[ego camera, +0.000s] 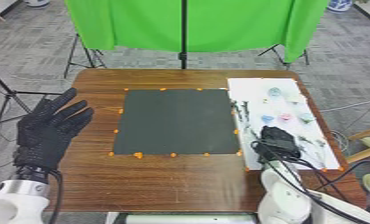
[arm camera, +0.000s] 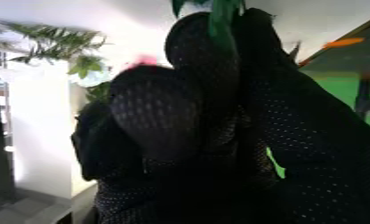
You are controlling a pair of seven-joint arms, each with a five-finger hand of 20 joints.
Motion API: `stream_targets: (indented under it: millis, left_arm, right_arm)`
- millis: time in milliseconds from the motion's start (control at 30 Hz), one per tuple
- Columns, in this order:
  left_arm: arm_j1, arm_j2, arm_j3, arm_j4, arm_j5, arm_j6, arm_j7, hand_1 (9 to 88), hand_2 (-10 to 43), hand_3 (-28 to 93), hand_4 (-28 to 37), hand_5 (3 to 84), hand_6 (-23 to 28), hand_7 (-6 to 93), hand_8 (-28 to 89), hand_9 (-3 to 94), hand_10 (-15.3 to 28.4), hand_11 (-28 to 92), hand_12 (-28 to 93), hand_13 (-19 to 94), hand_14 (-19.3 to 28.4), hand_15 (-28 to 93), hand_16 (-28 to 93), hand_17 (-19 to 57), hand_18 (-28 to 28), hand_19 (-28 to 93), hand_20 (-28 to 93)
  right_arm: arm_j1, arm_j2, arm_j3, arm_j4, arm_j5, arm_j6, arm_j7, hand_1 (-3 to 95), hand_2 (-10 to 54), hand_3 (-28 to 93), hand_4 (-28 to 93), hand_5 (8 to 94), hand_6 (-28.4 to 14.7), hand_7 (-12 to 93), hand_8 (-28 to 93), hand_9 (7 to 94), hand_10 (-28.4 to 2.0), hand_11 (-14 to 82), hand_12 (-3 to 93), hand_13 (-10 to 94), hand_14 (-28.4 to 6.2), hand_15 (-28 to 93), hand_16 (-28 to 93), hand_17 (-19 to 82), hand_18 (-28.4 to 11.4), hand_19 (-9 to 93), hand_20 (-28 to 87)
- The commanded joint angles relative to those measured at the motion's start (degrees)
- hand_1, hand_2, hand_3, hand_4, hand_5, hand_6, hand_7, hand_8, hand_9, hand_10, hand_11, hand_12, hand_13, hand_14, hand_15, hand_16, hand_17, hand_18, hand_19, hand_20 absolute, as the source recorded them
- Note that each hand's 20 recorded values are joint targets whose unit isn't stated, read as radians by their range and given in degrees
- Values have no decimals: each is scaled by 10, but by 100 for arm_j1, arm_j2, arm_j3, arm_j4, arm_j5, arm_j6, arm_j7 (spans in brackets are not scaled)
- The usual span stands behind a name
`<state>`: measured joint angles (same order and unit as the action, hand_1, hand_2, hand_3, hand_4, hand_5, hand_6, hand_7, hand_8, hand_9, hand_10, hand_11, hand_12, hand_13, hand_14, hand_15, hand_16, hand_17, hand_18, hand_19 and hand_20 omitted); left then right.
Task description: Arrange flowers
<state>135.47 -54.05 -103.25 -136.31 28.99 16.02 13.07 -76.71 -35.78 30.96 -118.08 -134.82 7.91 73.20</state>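
Note:
In the head view my right hand point(ego camera: 277, 142) is over the lower left part of the white sheet point(ego camera: 257, 87), beside the dark square mat point(ego camera: 177, 122). Blue point(ego camera: 268, 119) and pink point(ego camera: 285, 117) flowers lie just beyond it, with green stems point(ego camera: 244, 112) along the sheet's left side. The right wrist view has my right hand point(arm camera: 186, 95) with fingers curled, pinching a green stem point(arm camera: 222, 27); its lower part is hidden by the glove. My left hand point(ego camera: 53, 127) is open over the table's left edge, holding nothing.
Orange markers point(ego camera: 139, 155) surround the mat on the brown wooden table point(ego camera: 164, 185). Cables hang about my right arm near the table's right side. Behind the table stands a green cloth point(ego camera: 128, 25) on a black stand point(ego camera: 183, 56). A tripod is left of the table.

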Motion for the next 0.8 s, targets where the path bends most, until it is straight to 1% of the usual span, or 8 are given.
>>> stream_targets:
  millis: [33,200,333,467,567,600,700,800]
  left_arm:
    - [127,-28,-47,-64,40,7,1,205,85,771,-259,365,101,151,-95,331,215,268,116,243,283,477,-84,-86,284,604,-47]
    - [185,-8,-117,-123,47,44,11,206,86,770,-259,365,101,151,-95,331,215,268,116,242,283,477,-83,-86,284,604,-47]
    - [200,26,-165,-145,47,78,21,206,85,771,-259,365,101,151,-95,331,215,268,116,242,283,477,-83,-86,284,604,-47]
    - [134,78,-164,-149,44,122,30,206,86,770,-260,365,101,151,-95,332,215,269,117,242,284,478,-83,-86,284,604,-47]
    - [195,157,-250,-204,30,208,94,206,86,770,-260,365,101,150,-95,331,215,270,116,243,284,478,-84,-85,284,604,-47]
    - [180,162,-255,-217,28,229,76,207,86,770,-260,365,101,150,-95,331,215,270,117,243,284,478,-84,-85,284,605,-47]
    - [-36,267,-151,-178,4,276,138,206,86,770,-259,365,101,151,-95,332,216,271,116,243,284,478,-84,-84,284,606,-47]
    - [-231,386,-106,-164,19,313,132,208,86,771,-259,365,102,151,-95,332,216,272,116,245,284,480,-84,-83,284,609,-47]
  right_arm:
    - [151,184,95,-238,-570,370,224,577,-95,701,-283,852,-35,277,92,907,-105,403,282,873,-59,669,210,564,-201,932,404]
    - [351,78,242,-484,-521,446,-60,577,-95,703,-283,854,-34,275,99,909,-107,409,277,877,-58,670,211,568,-201,932,416]
    - [1163,-207,-203,-460,-317,400,-429,574,-95,709,-283,855,-36,273,102,910,-106,409,276,878,-57,669,210,570,-200,932,419]
    - [2047,-783,-699,-249,86,314,-845,573,-95,711,-283,856,-36,271,105,911,-105,409,275,880,-56,669,211,573,-199,932,421]
    - [2663,-1455,-1116,146,453,310,-1196,573,-95,712,-283,857,-36,270,107,911,-104,409,274,883,-55,668,211,574,-198,932,423]
    - [2812,-1669,-1218,279,616,285,-1290,573,-95,712,-283,857,-35,270,108,912,-103,409,274,883,-55,668,211,576,-198,932,424]
    - [3086,-2206,-1386,675,943,289,-1467,572,-95,713,-283,858,-35,269,107,914,-101,410,273,886,-53,668,211,579,-196,932,426]
    - [3248,-2633,-1463,982,1334,190,-1616,569,-95,715,-283,858,-34,269,107,915,-101,410,272,888,-52,666,211,581,-196,932,427]
